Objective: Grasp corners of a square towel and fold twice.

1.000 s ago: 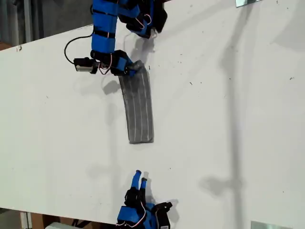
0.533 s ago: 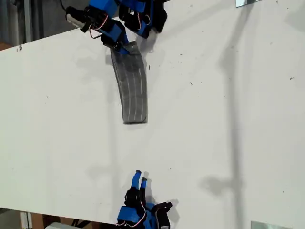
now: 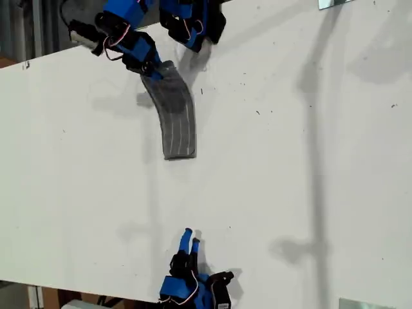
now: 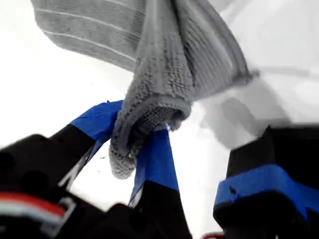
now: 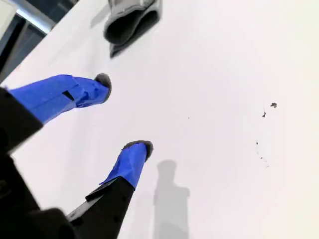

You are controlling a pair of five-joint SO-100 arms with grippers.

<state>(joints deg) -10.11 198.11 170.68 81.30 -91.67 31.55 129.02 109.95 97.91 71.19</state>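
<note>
The towel [image 3: 176, 116] is a dark grey cloth with thin white stripes, folded into a long narrow strip on the white table [image 3: 290, 161]. My first gripper [image 3: 153, 69] is shut on its far end, near the exterior view's top left, and that end is lifted. In the first wrist view the bunched towel [image 4: 159, 64] sits pinched between the blue fingers [image 4: 154, 159]. My second gripper [image 3: 190, 237] stands open near the bottom edge of the exterior view, apart from the towel. The second wrist view shows the towel's near end [image 5: 132, 22] beyond the open fingertips [image 5: 134, 154].
A second blue arm base [image 3: 193, 22] sits at the top of the exterior view beside the first arm. The table's far edge runs along the exterior view's upper left. Small dark specks [image 3: 257, 112] mark the table surface.
My first gripper has lifted and drawn the towel's far end up and toward the exterior view's left; the strip slid after it and now curves. My second gripper has stayed in place.
</note>
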